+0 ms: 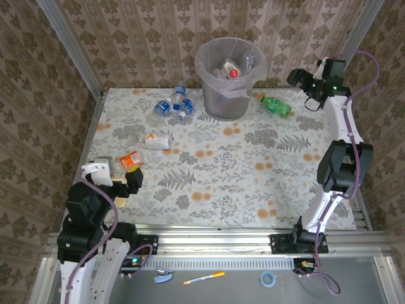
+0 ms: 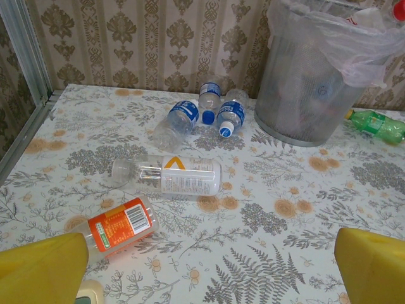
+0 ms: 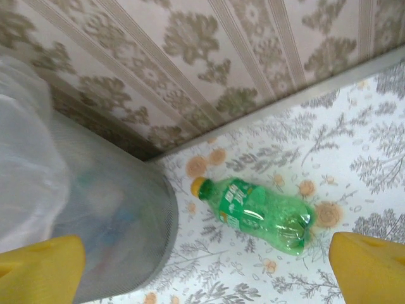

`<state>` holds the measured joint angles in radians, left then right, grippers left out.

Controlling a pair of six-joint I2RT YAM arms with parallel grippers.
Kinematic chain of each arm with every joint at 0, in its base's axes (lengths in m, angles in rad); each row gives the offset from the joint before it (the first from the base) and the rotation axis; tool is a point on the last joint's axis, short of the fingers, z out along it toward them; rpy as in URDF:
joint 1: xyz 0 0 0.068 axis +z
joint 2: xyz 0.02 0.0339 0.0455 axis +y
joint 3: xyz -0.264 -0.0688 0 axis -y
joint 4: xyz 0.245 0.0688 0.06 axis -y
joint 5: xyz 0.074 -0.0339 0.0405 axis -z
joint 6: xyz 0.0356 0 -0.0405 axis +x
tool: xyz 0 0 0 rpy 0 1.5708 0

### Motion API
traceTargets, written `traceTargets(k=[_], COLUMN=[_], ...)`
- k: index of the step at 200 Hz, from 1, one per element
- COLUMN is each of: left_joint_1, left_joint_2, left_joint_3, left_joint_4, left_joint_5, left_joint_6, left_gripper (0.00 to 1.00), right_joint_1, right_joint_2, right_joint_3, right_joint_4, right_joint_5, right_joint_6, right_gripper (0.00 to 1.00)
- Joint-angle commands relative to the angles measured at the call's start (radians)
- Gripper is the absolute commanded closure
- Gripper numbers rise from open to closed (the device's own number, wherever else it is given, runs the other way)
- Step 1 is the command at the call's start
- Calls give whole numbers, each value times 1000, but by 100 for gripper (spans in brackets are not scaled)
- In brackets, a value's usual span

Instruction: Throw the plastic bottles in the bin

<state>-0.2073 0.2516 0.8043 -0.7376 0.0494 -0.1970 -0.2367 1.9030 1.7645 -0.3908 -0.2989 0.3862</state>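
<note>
The left hand hovers well above the tabletop at the near left of the counter, wide and empty, with the orange-label bottle lying just ahead of its left finger. Farther on lie a clear bottle on its side and three blue-label bottles bunched together, near the bin. The bin stands at the far middle and already holds some bottles. Just to its right lies the green bottle, and the right hand hovers over it, also wide and empty. This looks like a gap between drops, with six bottles left to collect. Next, either hand must come down astride its nearest bottle, close across the body, lift clear of the rim and let go over the bin.
</note>
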Motion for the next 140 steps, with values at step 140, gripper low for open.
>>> traceTargets(k=[140], left_joint_1=[11], left_joint_2=[3], left_joint_3=[-10], left_joint_4=[-2], left_joint_5=[13], left_joint_6=[19], left_gripper=[0], right_joint_1=[15], right_joint_2=[440], right_joint_3=[323], right_joint_4=[-272], right_joint_5=[-69], right_joint_6=[-101], right_gripper=[6])
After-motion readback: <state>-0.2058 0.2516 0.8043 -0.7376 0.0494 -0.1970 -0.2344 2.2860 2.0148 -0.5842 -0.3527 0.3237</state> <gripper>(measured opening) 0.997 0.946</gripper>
